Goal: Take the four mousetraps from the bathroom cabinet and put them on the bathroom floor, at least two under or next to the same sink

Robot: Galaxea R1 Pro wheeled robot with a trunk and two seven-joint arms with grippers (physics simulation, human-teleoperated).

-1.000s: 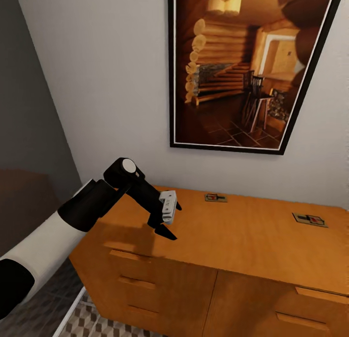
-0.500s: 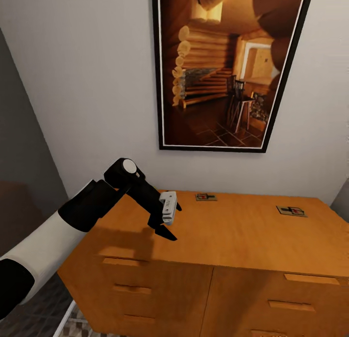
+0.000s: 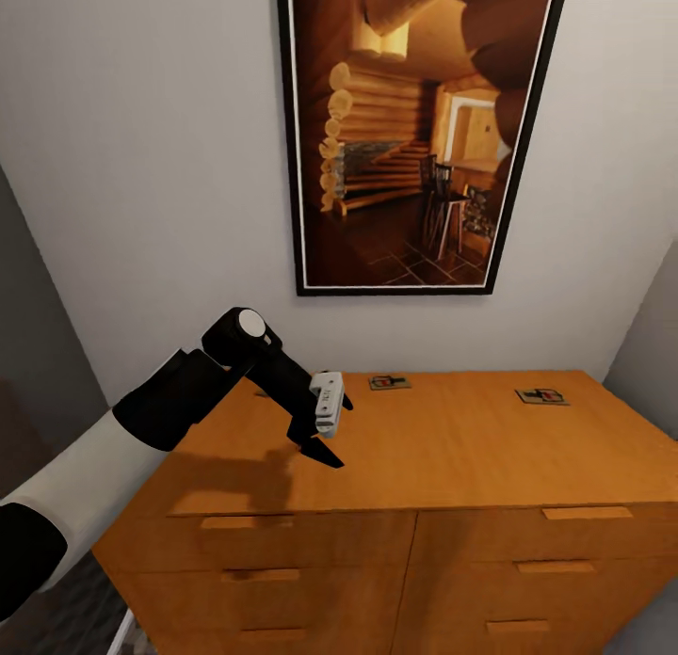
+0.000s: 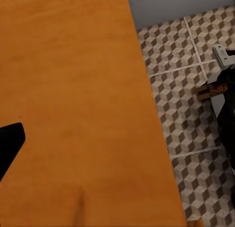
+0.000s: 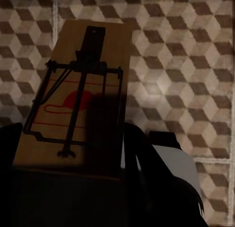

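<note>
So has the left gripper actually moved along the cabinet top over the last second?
Cannot tell. The left gripper holds the same spot in the head view while the cabinet and painting slid left, so the camera moved.

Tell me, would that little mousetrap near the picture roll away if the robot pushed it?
Probably not. The mousetrap looks flat and lies flush on the cabinet, so it would likely slide, not roll. Small and thin, it seems light. Its black wire parts might snag or bend.

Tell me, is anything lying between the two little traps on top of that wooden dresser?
No. In the head view, the stretch of cabinet top between the left mousetrap and the right mousetrap is bare wood.
</note>
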